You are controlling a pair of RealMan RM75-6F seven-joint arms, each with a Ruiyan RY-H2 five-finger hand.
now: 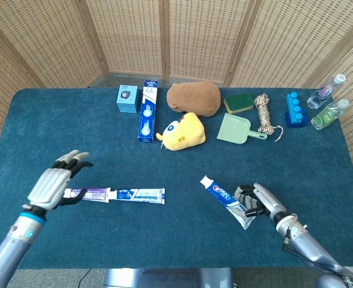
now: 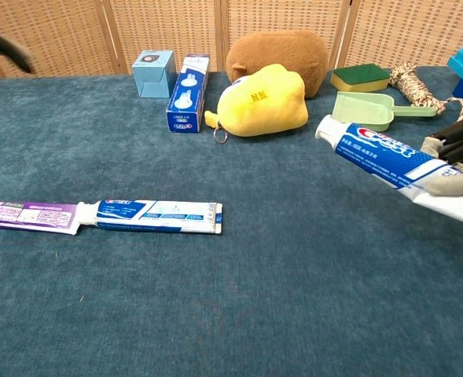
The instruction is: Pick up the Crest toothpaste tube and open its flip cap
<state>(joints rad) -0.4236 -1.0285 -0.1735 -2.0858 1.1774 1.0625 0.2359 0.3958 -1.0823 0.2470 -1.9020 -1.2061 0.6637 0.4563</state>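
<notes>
Blue-and-white, the Crest toothpaste tube (image 2: 380,153) sits gripped by its tail end in my right hand (image 1: 257,201), raised off the table (image 1: 182,240). Its flip cap (image 2: 324,128) looks closed. My left hand (image 1: 55,185) hovers empty, fingers spread; opening remains.

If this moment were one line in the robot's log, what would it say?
right hand: holds Crest toothpaste tube by its tail, off the table | flip cap: closed | left hand: empty, fingers apart, above purple tube

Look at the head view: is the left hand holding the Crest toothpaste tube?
No, the right hand holds the Crest toothpaste tube; the left hand is empty.
</notes>
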